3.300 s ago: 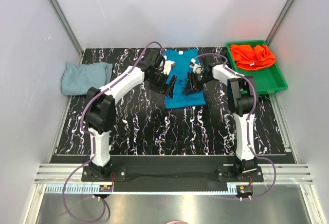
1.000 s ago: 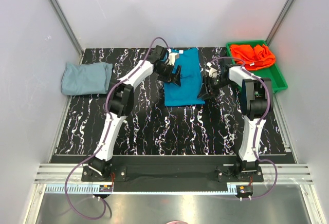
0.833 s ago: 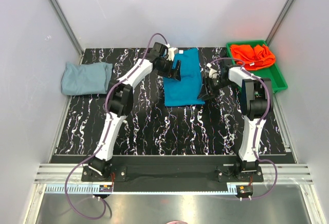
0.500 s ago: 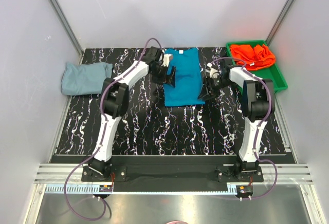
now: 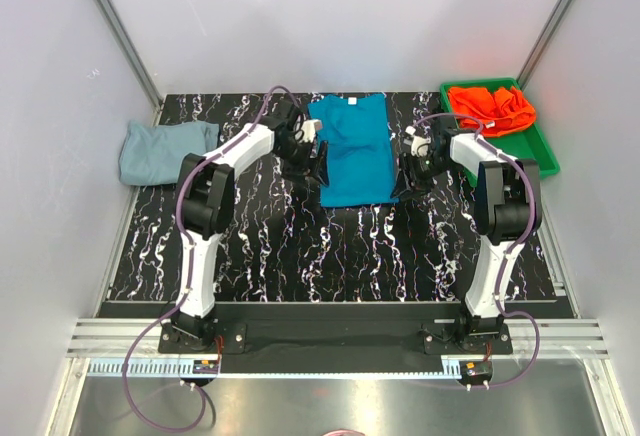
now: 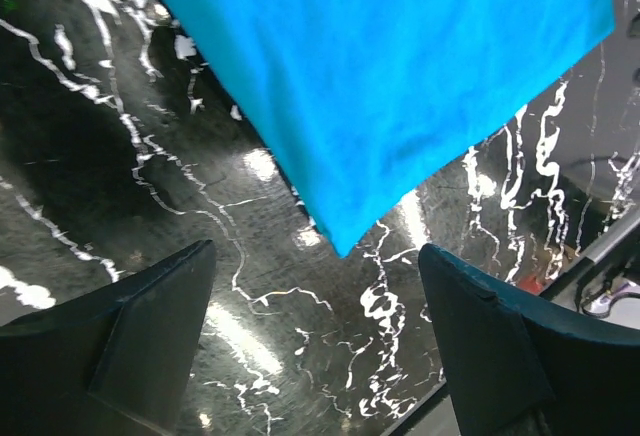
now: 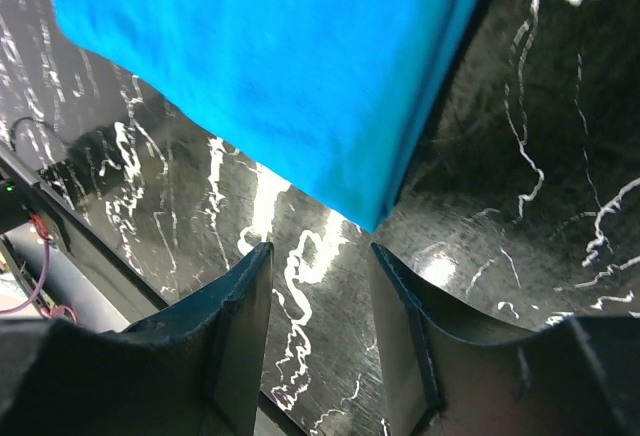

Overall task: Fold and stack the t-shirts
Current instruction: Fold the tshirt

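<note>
1. Teal-blue t-shirt [image 5: 355, 151]: lay flat on the black marbled table [image 5: 330, 246], folded to a tall narrow rectangle w/ sleeves tucked in. Neck end faced away from the arm bases; small white neck tag [image 5: 352, 102] showed at that end. Taken as ref. for all items below.
2. Left gripper [image 5: 312, 161]: just off the shirt's left edge, nr its near-left corner. Fingers spread wide, nothing between them.
3. Left wrist view: the shirt [image 6: 380, 76] filled the upper frame. Its corner pointed down toward the gap of the left gripper [image 6: 315, 286]. Both fingers stood clear of the cloth; bare table lay between them.
4. Right gripper [image 5: 410, 171]: just off the shirt's right edge, nr its near-right corner. Fingers apart w/ a narrower gap than the left pair, empty.
5. Right wrist view: the shirt [image 7: 270, 66] showed a doubled, layered edge. Its corner ended just short of the right gripper [image 7: 320, 251]; no contact w/ either finger could be seen.
6. Pale grey-blue t-shirt [image 5: 165, 148]: folded bundle, well apart to the left of the teal one, by the left wall.
7. Orange-red t-shirt [image 5: 490, 108]: crumpled, to the right of the teal one, inside the green tray [image 5: 535, 161].
</note>
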Controlling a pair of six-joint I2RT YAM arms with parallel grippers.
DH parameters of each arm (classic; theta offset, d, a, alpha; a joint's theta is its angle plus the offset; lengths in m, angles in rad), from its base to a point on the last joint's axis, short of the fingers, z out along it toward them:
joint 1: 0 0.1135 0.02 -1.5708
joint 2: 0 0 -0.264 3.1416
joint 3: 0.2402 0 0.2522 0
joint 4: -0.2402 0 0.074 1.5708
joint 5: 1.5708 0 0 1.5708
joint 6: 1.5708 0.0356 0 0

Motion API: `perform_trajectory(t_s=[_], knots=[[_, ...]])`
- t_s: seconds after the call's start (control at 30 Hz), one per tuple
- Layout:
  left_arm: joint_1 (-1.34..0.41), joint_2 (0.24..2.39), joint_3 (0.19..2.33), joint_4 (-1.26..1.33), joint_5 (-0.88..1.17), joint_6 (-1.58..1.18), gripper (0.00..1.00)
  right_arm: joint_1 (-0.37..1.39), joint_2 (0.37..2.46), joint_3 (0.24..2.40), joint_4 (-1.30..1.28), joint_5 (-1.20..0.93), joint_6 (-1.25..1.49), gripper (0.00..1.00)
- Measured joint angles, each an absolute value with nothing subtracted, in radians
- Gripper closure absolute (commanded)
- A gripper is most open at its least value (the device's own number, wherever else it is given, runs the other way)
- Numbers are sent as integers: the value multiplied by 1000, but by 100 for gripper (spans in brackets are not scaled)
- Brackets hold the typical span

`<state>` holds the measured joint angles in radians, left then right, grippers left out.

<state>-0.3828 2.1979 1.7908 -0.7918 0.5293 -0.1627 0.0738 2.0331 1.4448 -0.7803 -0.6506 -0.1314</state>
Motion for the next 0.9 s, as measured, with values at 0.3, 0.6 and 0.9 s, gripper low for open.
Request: perform_trajectory(t_s=[0.3,0.6,0.9], knots=[[-399,2199,1746,-773,607,-200,32,74,2061,1441,-769,-625,-127,51],[-422,2227,1718,-748,682,-244,34,74,2111,1470,-756,-623,-114,55],[-443,2245,1703,-733,701,-261,44,74,2124,1483,-749,-623,-104,64]])
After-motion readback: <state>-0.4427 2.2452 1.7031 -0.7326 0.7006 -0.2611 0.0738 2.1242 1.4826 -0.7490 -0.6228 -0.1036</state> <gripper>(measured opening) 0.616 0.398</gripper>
